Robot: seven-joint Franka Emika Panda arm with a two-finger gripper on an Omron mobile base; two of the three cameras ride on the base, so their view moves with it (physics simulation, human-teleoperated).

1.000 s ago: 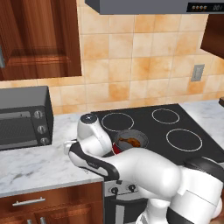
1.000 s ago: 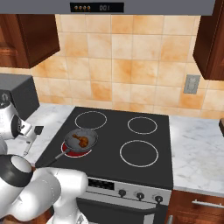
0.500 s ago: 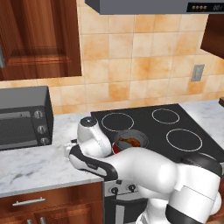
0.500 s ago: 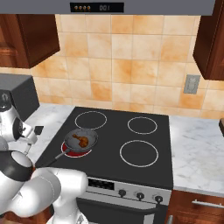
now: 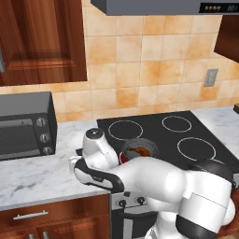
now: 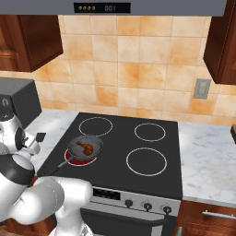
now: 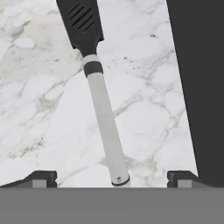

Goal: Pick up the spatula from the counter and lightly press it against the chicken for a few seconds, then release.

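Hand view: spatula (image 7: 98,96) lies flat on the marble counter (image 7: 39,109), slotted black blade at 12 o'clock, pale handle running to 6 o'clock.
Gripper (image 7: 111,178): fingertips (image 7: 41,177) stand wide apart, one on each side of the handle end, neither touching it; nothing held.
Hand view, 3 o'clock edge: dark side of the cooktop (image 7: 201,87), just beside the spatula.
Right base view: a small dark blade (image 6: 40,137) shows on the counter at 9 o'clock of the pan (image 6: 99,146).
Left base view: the arm covers that spot; toaster oven (image 5: 23,123) at 9 o'clock.
Pan contents: one browned chicken (image 6: 83,146) piece, on the front-left burner, red beneath.
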